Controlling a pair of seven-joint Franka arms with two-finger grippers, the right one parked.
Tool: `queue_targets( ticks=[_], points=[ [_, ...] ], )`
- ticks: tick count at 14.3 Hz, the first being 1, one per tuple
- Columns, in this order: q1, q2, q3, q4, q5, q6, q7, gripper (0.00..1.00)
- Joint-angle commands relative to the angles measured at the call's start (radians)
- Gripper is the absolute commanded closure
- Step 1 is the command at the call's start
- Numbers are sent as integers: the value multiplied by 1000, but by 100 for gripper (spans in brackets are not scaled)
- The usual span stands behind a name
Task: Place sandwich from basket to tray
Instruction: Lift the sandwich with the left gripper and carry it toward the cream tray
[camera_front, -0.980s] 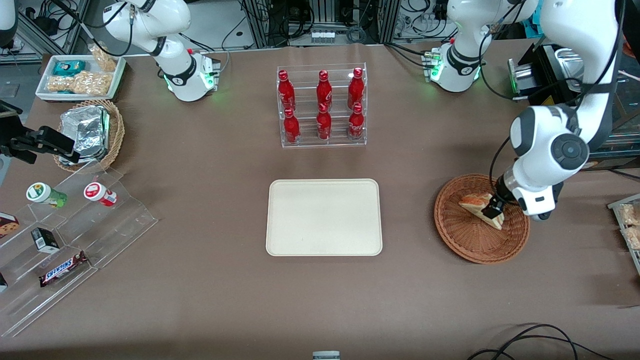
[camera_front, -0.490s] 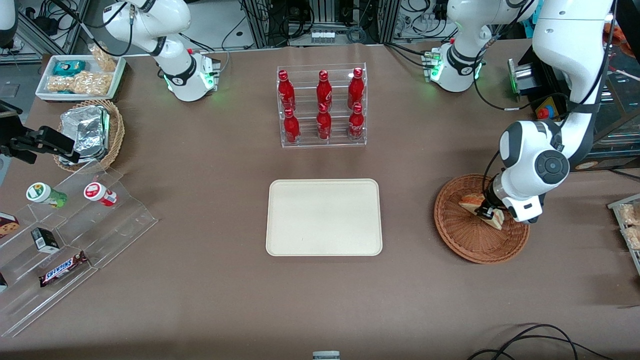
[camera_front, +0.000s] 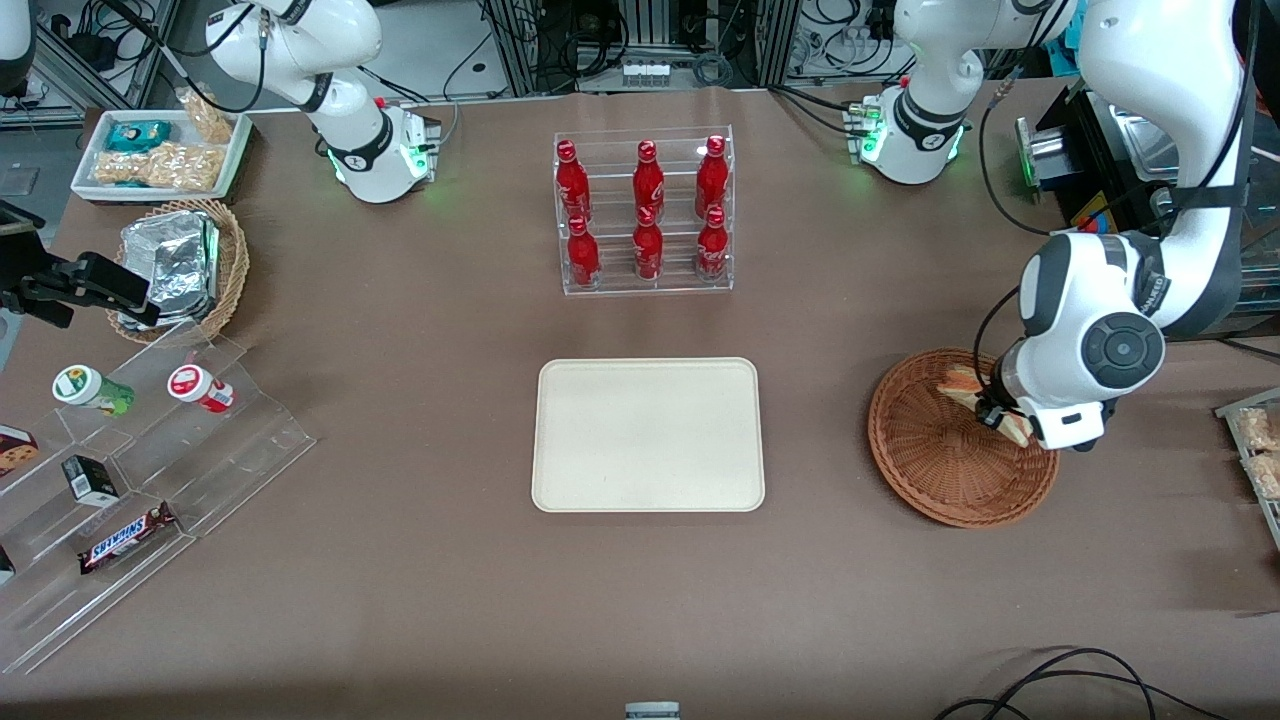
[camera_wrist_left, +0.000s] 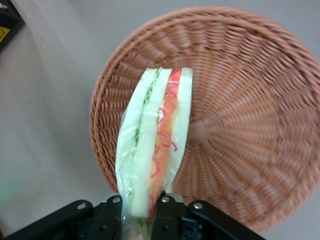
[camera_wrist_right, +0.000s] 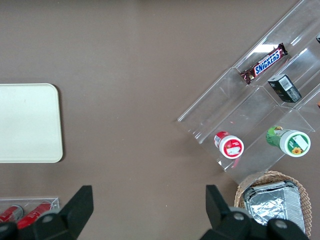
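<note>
My left gripper (camera_front: 995, 412) is shut on the sandwich (camera_front: 962, 385), a plastic-wrapped white-bread wedge with orange-red and green filling, and holds it lifted above the reddish-brown wicker basket (camera_front: 940, 460). In the left wrist view the sandwich (camera_wrist_left: 155, 145) stands edge-on between the black fingers (camera_wrist_left: 167, 212), with the basket (camera_wrist_left: 240, 115) below it. The cream-beige tray (camera_front: 648, 435) lies flat at the table's middle, toward the parked arm's end from the basket; it also shows in the right wrist view (camera_wrist_right: 27, 122).
A clear rack of red bottles (camera_front: 645, 212) stands farther from the front camera than the tray. A tan basket of foil packets (camera_front: 180, 265), a white snack tray (camera_front: 160, 152) and a clear stepped display (camera_front: 130, 480) sit toward the parked arm's end.
The gripper has lifted the sandwich up off the basket floor and shifted it toward the working arm's end, away from the front camera.
</note>
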Motion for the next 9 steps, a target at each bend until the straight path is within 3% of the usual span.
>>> queue_targets(
  ticks=[1, 3, 5, 9],
  points=[
    [-30, -5, -50, 28, -11, -19, 32, 100],
    [-35, 31, -129, 61, -54, 16, 48, 100],
    [-46, 81, -218, 94, -34, 85, 71, 100],
    [-177, 199, -243, 214, -24, 190, 131, 94]
  ],
)
